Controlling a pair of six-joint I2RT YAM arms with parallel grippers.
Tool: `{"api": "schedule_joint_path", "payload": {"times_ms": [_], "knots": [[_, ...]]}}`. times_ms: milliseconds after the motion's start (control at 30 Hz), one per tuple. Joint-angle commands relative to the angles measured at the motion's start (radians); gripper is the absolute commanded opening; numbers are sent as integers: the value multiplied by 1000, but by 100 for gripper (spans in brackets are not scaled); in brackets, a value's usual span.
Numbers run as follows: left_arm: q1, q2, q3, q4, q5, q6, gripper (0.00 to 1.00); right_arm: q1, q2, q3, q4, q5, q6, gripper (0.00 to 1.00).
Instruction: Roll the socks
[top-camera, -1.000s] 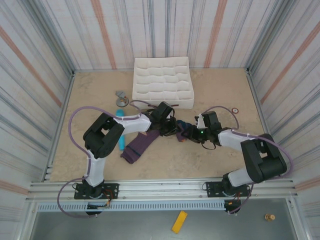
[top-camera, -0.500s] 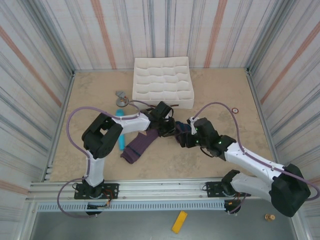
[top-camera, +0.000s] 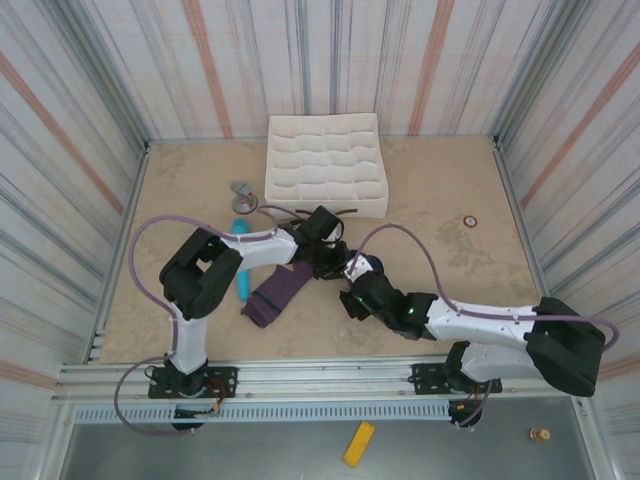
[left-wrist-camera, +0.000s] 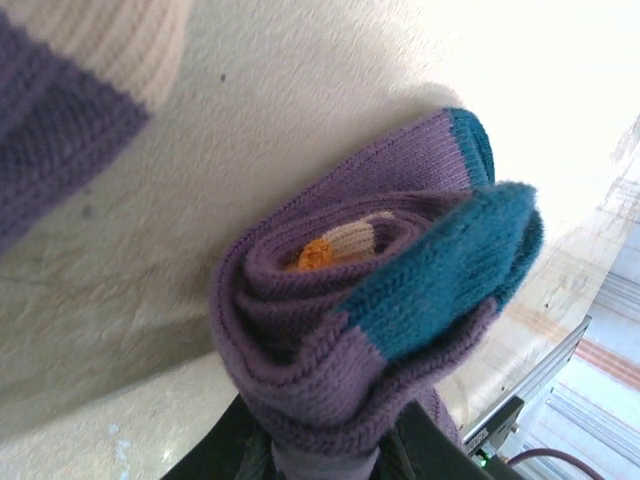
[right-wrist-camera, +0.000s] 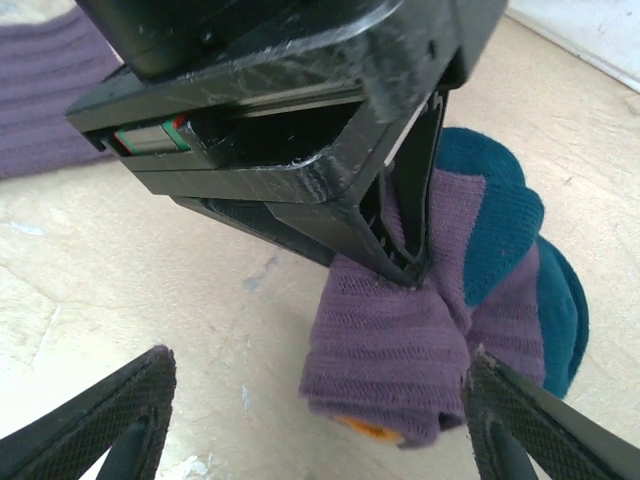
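**Roll pinched on the left, right gripper open around it**

Our left gripper (top-camera: 338, 264) is closed tight on the rolled sock (left-wrist-camera: 370, 300). Its narrow jaws bite into the purple knit from both sides, and the roll bulges out beyond them. Our right gripper (right-wrist-camera: 315, 385) stands wide open with nothing in it. Its two pads are on either side of the roll and apart from it, low over the table (top-camera: 440, 200).

We judge that the step in hand is to finish and secure this roll. To do it well, we think the left gripper should not loosen before the right one has a firm hold, otherwise the spiral may spring open. The right gripper would best close on the outer purple layer near the teal flap, not on the left gripper, which is very near.

The roll is a loose spiral of ribbed purple knit. A teal toe part folds over its open end, and a bit of orange and cream shows in the core. It sits about the middle of the table, a little toward the near edge. The second sock (top-camera: 272, 293) lies flat and unrolled close by, toward the left edge. It is purple, with a pale cream part visible in the left wrist view.
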Motion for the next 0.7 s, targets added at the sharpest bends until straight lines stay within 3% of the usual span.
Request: {"api": "schedule_joint_path", "payload": {"times_ms": [0, 500, 600, 667], "knots": [[8, -7, -65, -133, -10, 25, 2, 35, 53, -32, 85, 148, -34, 76], [14, -46, -113, -145, -22, 39, 2, 67, 186, -7, 116, 206, -3, 61], [15, -44, -116, -143, -22, 39, 3, 60, 189, -10, 126, 189, -3, 49], [15, -45, -121, -136, -22, 38, 3, 50, 193, -10, 125, 166, 5, 36]]}}
